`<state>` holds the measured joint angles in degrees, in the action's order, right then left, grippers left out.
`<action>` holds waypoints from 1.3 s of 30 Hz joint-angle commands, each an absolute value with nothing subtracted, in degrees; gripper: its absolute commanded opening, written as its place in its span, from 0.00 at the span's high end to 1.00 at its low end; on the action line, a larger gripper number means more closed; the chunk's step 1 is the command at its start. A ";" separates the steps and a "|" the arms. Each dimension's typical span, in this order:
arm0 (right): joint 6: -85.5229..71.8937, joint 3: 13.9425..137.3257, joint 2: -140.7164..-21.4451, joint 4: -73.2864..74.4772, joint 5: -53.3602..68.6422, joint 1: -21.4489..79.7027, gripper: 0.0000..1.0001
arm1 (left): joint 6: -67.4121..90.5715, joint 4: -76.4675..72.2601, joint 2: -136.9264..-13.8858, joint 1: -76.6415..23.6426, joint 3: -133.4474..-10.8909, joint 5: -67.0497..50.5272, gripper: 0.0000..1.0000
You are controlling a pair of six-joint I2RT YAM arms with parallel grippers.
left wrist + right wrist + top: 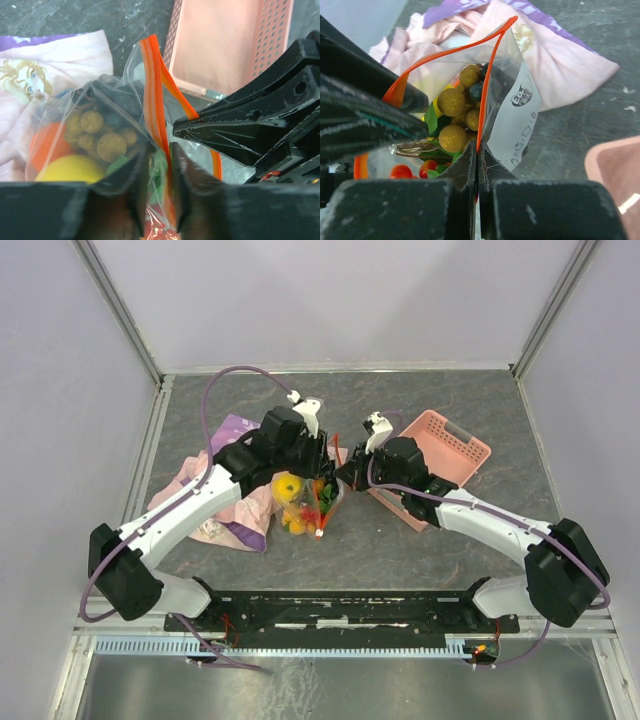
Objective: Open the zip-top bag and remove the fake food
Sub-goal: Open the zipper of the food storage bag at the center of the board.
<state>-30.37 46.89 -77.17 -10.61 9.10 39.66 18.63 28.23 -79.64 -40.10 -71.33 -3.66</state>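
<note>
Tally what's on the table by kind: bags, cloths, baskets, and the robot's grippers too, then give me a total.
zip-top bag: 1
patterned cloth: 1
pink basket: 1
grippers: 2, the left gripper and the right gripper
Total: 5

The top camera looked down from above and behind the arms, far enough to hold the whole table [385,552], with the bag [305,505] at centre. The left wrist camera looked past the left gripper [158,156], close on the bag, with the basket [225,45] at upper right. The right wrist camera looked past the right gripper [477,150] toward the cloth [560,55] along the top. All three shared the bag.
</note>
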 commanded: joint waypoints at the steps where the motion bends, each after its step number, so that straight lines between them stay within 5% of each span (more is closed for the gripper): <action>1: -32.70 47.95 -78.03 -17.84 13.45 40.02 0.98 | 16.43 31.85 -75.17 -41.37 -74.01 2.99 0.49; 22: -33.31 49.33 -79.69 -18.13 14.06 40.91 0.98 | 21.00 40.04 -74.68 -46.16 -74.56 14.67 0.35; 27: -33.07 48.68 -79.07 -17.78 13.62 40.87 0.98 | 20.71 40.07 -75.40 -46.27 -74.35 15.47 0.50; 30: -32.52 48.43 -78.54 -16.87 12.73 40.93 0.98 | 20.44 40.00 -74.81 -46.31 -74.56 16.53 0.79; 33: -31.47 48.47 -78.11 -15.53 11.79 40.91 0.98 | 19.66 39.79 -73.91 -46.28 -74.84 16.74 0.96; 39: -29.62 47.79 -76.51 -11.34 7.00 40.82 0.98 | 17.38 36.79 -71.32 -46.09 -73.86 17.44 0.97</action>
